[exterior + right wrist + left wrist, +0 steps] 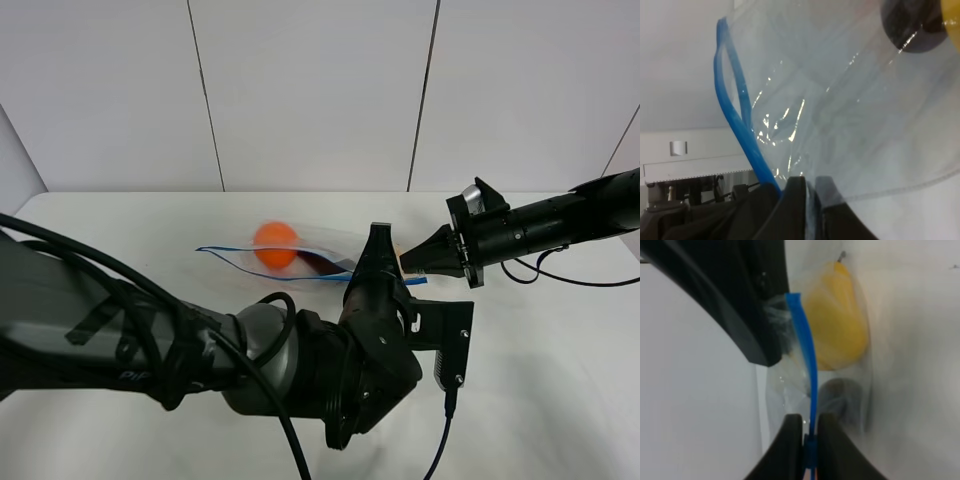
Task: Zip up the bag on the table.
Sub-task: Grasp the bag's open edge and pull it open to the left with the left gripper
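- The bag [243, 259] lies on the bench [150, 225], long side across it, with its blue zip strip [807, 355] on the near edge.
- Inside the bag: an orange fruit [275, 243] toward the free end, a dark fruit [840, 395] in the middle and a yellow fruit [837, 320] at the held end.
- In the right wrist view the two halves of the strip stand apart in a loop, so the bag's mouth gapes there.
- The left end effector [810, 440] is closed on the zip strip, its fingers pinching the strip from both sides, just short of the bag's held end.
- The right end effector [805, 192] is clamped on the bag's end corner, where the strip stops.
- The two end effectors sit close together at that same end of the bag.
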You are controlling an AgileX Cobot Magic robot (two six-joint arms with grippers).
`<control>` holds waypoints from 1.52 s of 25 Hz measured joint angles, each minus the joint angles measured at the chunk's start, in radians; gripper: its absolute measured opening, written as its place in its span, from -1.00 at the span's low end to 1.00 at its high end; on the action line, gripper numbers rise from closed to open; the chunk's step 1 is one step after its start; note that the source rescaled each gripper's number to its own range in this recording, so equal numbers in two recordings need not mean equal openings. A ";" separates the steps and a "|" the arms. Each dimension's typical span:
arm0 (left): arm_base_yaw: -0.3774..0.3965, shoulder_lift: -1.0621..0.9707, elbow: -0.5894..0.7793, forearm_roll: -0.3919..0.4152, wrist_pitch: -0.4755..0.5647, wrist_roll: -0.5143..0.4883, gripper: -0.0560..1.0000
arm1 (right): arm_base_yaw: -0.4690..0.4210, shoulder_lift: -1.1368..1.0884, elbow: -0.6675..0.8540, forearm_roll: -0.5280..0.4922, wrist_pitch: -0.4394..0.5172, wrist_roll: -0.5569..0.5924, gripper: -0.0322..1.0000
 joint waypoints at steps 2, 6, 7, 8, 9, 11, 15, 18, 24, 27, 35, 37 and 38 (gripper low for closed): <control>0.004 -0.002 0.000 0.000 0.008 0.001 -0.89 | 0.000 0.000 0.000 0.005 0.000 0.000 -0.94; 0.027 -0.016 0.029 0.003 0.023 0.007 -0.89 | 0.000 0.000 0.000 0.006 -0.006 0.000 -0.94; 0.036 -0.023 0.042 0.004 0.026 0.008 -0.89 | 0.000 0.000 0.000 0.003 -0.007 0.000 -0.94; 0.044 -0.029 0.058 0.003 0.030 0.010 -0.89 | 0.000 0.000 0.000 0.001 -0.008 0.000 -0.94; 0.050 -0.036 0.074 0.004 0.035 0.012 -0.89 | 0.000 0.000 0.000 -0.001 -0.007 0.000 -0.94; 0.064 -0.048 0.106 0.009 0.042 0.022 -0.89 | 0.000 0.000 0.000 -0.008 -0.007 0.000 -0.94; 0.084 -0.088 0.173 0.025 0.041 0.025 -0.89 | 0.000 0.000 0.000 -0.023 -0.003 0.000 -0.94; 0.113 -0.118 0.219 0.027 0.041 0.025 -0.89 | 0.000 0.000 0.000 -0.036 -0.004 0.000 -0.94; 0.182 -0.174 0.316 0.031 0.040 0.026 -0.89 | 0.000 0.000 0.000 -0.044 -0.003 0.000 -0.94; 0.222 -0.199 0.361 0.033 0.041 0.026 -0.89 | 0.000 0.000 0.000 -0.047 -0.002 0.000 -0.94; 0.269 -0.219 0.407 0.033 0.047 0.026 -0.89 | 0.000 0.000 0.000 -0.050 -0.002 0.000 -0.94; 0.269 -0.219 0.407 0.033 0.048 0.026 -0.89 | 0.000 0.000 0.000 -0.052 -0.002 0.000 -0.94; 0.269 -0.219 0.407 0.033 0.048 0.026 -0.89 | 0.000 0.000 0.000 -0.052 -0.002 0.000 -0.94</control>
